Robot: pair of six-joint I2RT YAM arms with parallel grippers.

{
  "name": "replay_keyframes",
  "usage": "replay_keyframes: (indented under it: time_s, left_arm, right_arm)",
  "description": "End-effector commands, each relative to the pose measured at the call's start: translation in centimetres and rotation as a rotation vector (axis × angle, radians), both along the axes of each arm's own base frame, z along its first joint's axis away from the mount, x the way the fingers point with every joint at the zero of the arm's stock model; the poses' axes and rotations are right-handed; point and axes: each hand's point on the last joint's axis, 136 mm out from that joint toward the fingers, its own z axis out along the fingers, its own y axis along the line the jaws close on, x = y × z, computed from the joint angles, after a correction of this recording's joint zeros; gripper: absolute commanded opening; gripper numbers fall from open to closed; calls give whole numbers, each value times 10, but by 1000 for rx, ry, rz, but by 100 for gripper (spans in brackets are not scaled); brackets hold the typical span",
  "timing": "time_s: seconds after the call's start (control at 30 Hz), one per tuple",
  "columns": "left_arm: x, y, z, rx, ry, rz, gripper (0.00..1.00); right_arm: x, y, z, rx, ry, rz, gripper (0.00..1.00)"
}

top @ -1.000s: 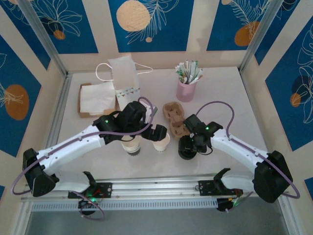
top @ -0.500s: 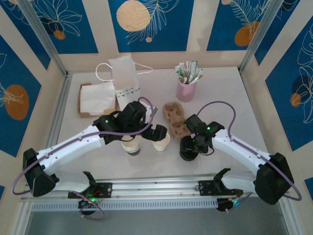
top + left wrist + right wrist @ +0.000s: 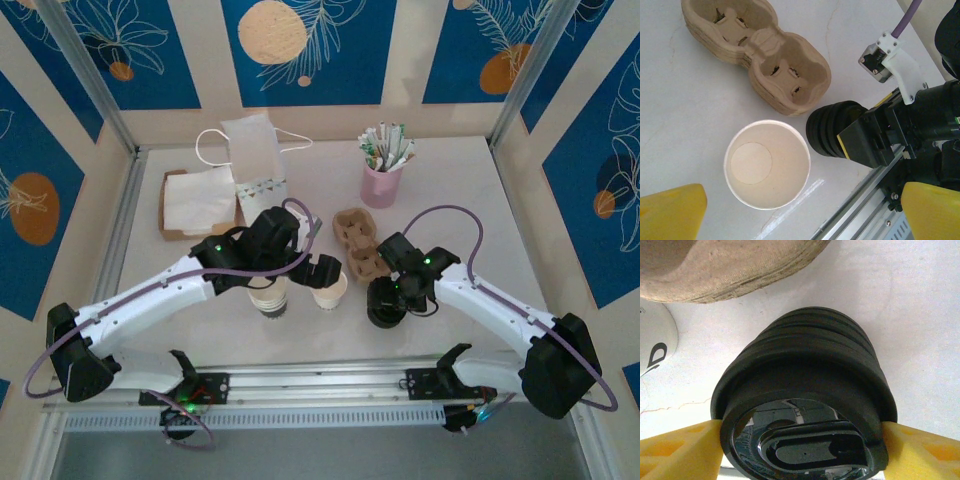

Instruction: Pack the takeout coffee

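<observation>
White marbled table [image 3: 460, 190], blue leaf-print walls [image 3: 310, 50]; at 5 o'clock right gripper [image 3: 800, 440] clamps black lid stack [image 3: 805, 370]; left gripper [image 3: 800, 212] gapes wide, empty.

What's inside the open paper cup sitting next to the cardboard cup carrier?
Nothing. The left wrist camera looks straight down into the paper cup and shows bare cream walls and a flat bottom. No part of the inside is covered there.

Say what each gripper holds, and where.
Left gripper: nothing, open above an empty cup. Right gripper: the top black lid, pinched by opposite sides of its rim.
</observation>
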Motion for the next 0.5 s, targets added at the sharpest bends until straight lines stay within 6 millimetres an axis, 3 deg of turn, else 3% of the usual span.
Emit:
replay_keyframes:
  time_s: [0.0,0.47]
  left_arm:
    - [-4,2,4,-2,-29,-17,100]
    - [-4,2,5,0,-31,-17,100]
  right_arm:
    - [2,0,3,0,3,0,82]
    - [3,-1,4,-6,2,0,76]
